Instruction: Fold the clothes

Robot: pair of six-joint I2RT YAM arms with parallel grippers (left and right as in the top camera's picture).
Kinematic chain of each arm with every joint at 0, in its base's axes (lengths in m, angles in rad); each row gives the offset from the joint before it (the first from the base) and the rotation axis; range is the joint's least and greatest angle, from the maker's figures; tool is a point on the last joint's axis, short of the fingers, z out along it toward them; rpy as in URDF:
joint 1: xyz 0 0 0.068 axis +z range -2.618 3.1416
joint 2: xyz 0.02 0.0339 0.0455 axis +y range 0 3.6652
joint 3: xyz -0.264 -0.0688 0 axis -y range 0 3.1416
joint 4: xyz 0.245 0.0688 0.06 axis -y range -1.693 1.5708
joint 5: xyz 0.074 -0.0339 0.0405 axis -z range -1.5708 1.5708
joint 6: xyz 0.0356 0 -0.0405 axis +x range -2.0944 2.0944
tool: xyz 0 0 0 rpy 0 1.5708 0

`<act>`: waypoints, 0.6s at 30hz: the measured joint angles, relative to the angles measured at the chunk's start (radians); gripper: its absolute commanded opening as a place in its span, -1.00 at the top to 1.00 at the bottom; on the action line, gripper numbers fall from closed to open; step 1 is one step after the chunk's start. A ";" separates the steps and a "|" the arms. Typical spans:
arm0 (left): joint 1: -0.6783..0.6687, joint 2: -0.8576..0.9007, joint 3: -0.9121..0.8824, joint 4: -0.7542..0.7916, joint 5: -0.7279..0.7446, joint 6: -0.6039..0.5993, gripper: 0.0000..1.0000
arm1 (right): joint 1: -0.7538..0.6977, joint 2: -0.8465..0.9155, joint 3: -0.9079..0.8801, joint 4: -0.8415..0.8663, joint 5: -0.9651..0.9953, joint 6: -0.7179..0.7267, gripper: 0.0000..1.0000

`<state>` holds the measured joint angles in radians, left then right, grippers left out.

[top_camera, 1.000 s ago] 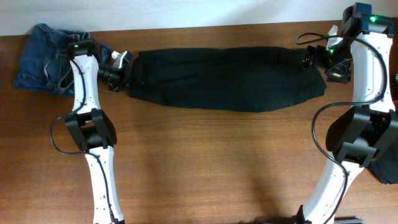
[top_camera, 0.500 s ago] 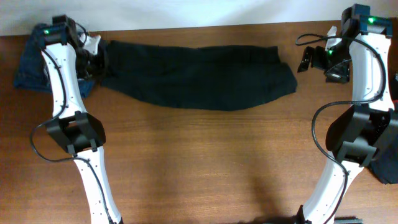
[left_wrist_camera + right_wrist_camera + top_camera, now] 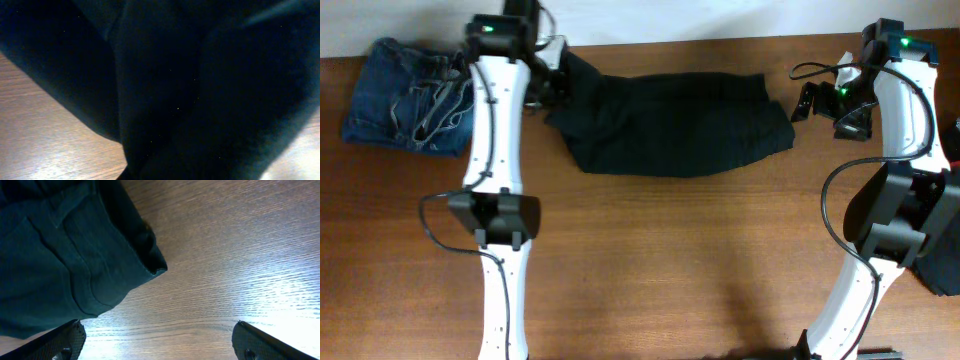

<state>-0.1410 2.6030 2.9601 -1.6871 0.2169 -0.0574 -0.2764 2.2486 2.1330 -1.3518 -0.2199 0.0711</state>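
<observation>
Black trousers point(image 3: 670, 125) lie across upper centre of frame on the desk point(image 3: 670, 260), left end bunched up. L gripper point(image 3: 552, 85), upper left of centre: jaws clamped on that bunched end; wrist view is mostly black fabric. R gripper point(image 3: 826, 112), upper right: jaws wide open, holding nothing, just off the trousers' right end. Blue jeans point(image 3: 405, 95) heaped far upper left.
</observation>
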 measured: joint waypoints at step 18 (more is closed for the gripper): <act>-0.186 0.046 -0.015 0.004 -0.079 -0.060 -0.63 | 0.000 0.000 0.000 -0.039 -0.036 0.000 -0.97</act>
<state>-0.3267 2.6488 2.9452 -1.6833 0.1375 -0.1169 -0.2764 2.2486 2.1330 -1.3903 -0.2562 0.0708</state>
